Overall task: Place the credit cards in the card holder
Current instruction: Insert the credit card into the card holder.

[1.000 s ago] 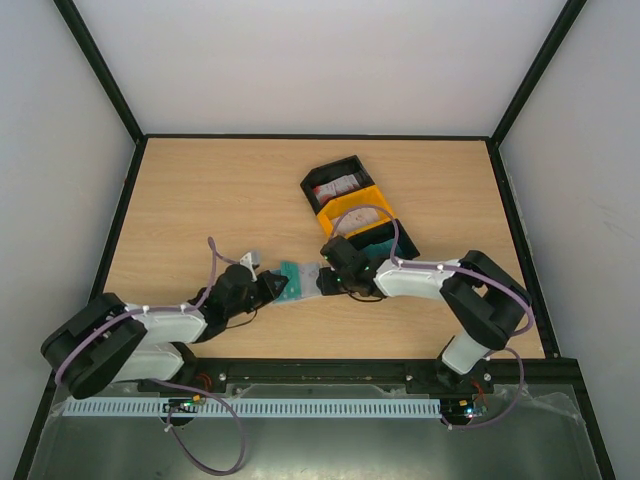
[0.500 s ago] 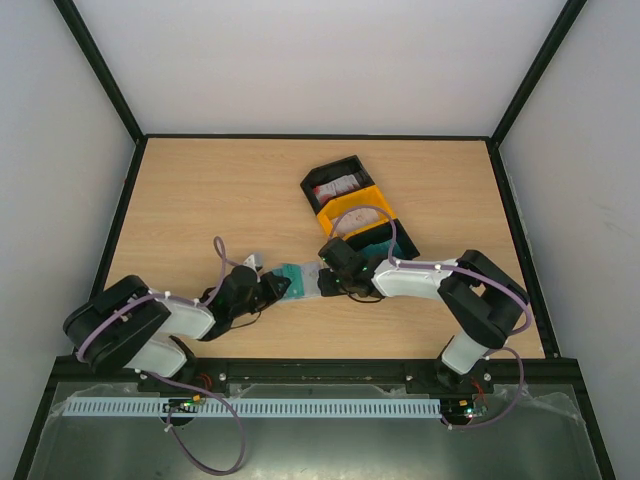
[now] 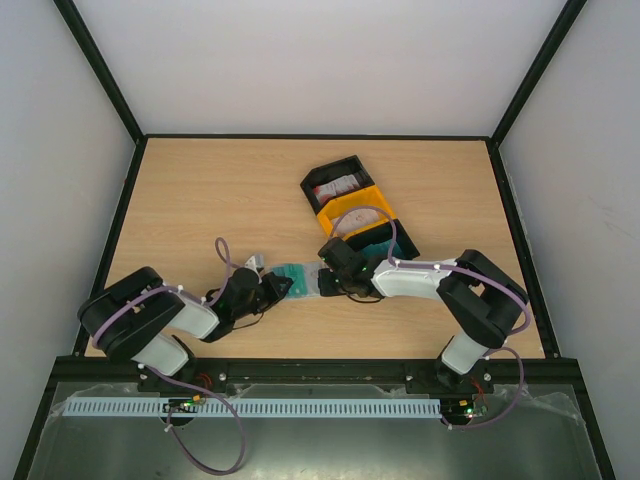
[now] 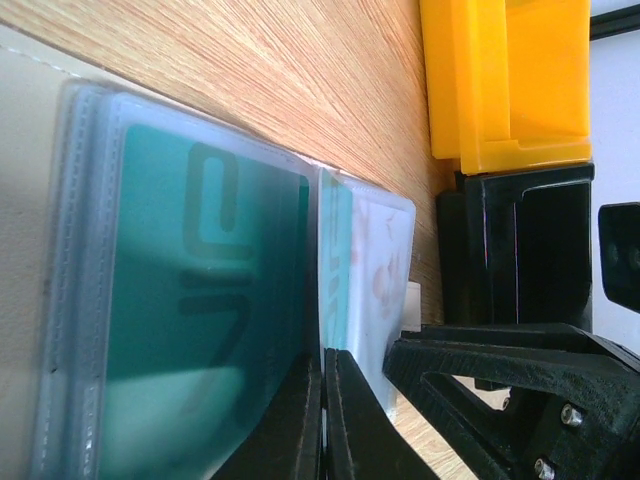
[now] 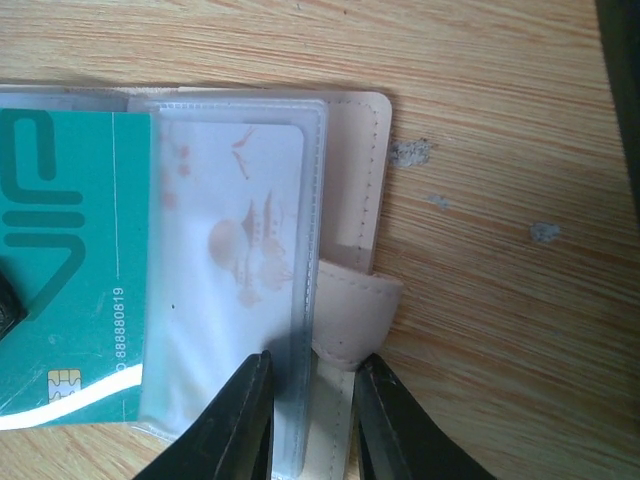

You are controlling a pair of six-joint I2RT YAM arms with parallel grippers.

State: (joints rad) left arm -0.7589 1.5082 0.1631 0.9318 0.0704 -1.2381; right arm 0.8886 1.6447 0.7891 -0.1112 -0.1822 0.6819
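The beige card holder [image 3: 298, 277] lies open on the table between my two grippers. Its clear sleeves hold a teal credit card [image 5: 70, 290] and a whitish one with a faint pink drawing [image 5: 235, 260]. My left gripper [image 3: 277, 289] comes from the left. Its jaws [image 4: 323, 400] are pressed together on a thin sleeve edge between the teal card [image 4: 200, 300] and the whitish card [image 4: 375, 270]. My right gripper [image 5: 312, 420] comes from the right, narrowly open, its fingers either side of the outer sleeve edge and the beige tab [image 5: 350, 310].
A black-and-yellow three-compartment tray [image 3: 347, 206] stands just behind the right gripper, with a red-and-white card [image 3: 340, 185] in its far compartment. In the left wrist view its yellow wall [image 4: 500, 80] rises close beyond the holder. Black rails edge the table.
The right jaws have narrowed around the holder's right edge. The left arm's upper links have swung rightward while its gripper stayed shut at the holder.
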